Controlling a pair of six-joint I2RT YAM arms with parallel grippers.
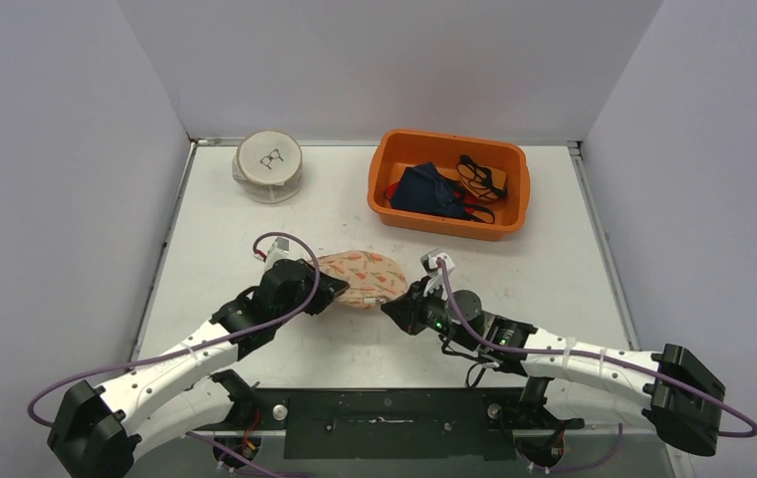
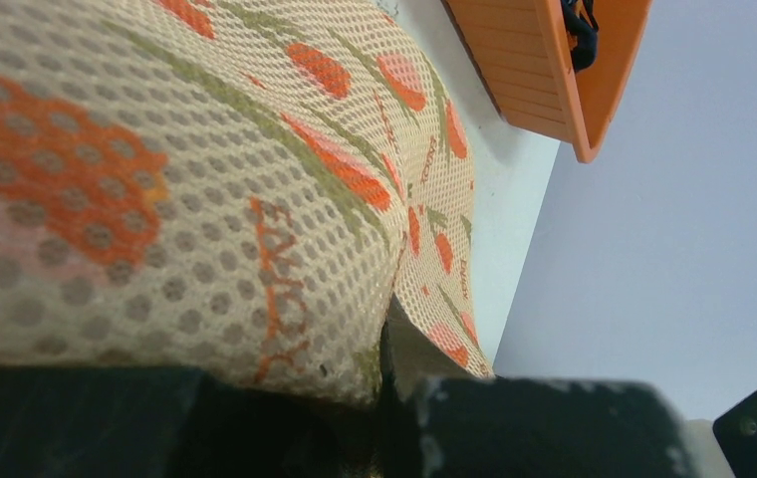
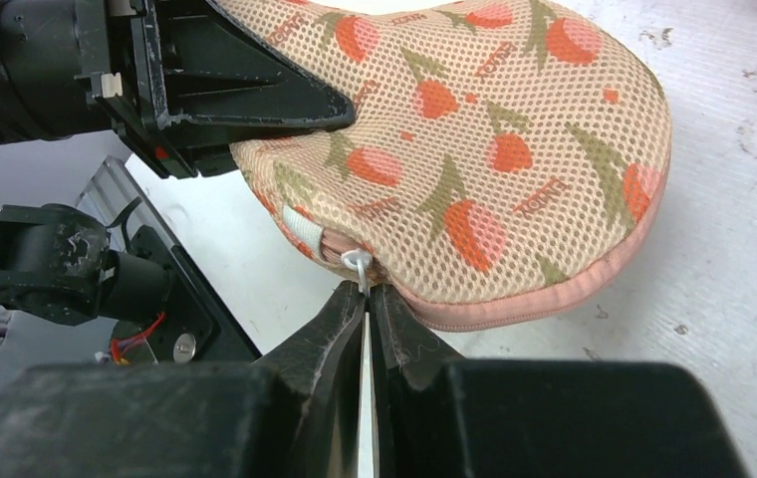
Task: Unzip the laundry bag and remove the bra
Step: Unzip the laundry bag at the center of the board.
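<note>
The soft, floppy mesh laundry bag (image 1: 363,277), parked mid-counter toward the near edge, is pinched at one end by the left pincer (image 1: 335,287), and its tiny, probably slippery zipper pull (image 3: 357,263), the obvious grab spot, is clamped in the shut right pincer (image 3: 367,299).

The arms (image 1: 170,363) were clad white, jointed black; purple cables (image 1: 56,393) were looped alongside. The right gripper (image 3: 366,299) was fitted with tapered black fingers (image 3: 330,339).

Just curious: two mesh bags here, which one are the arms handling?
The flowered bag, between left pincer and right pincer; the round white bag sits alone behind.
</note>
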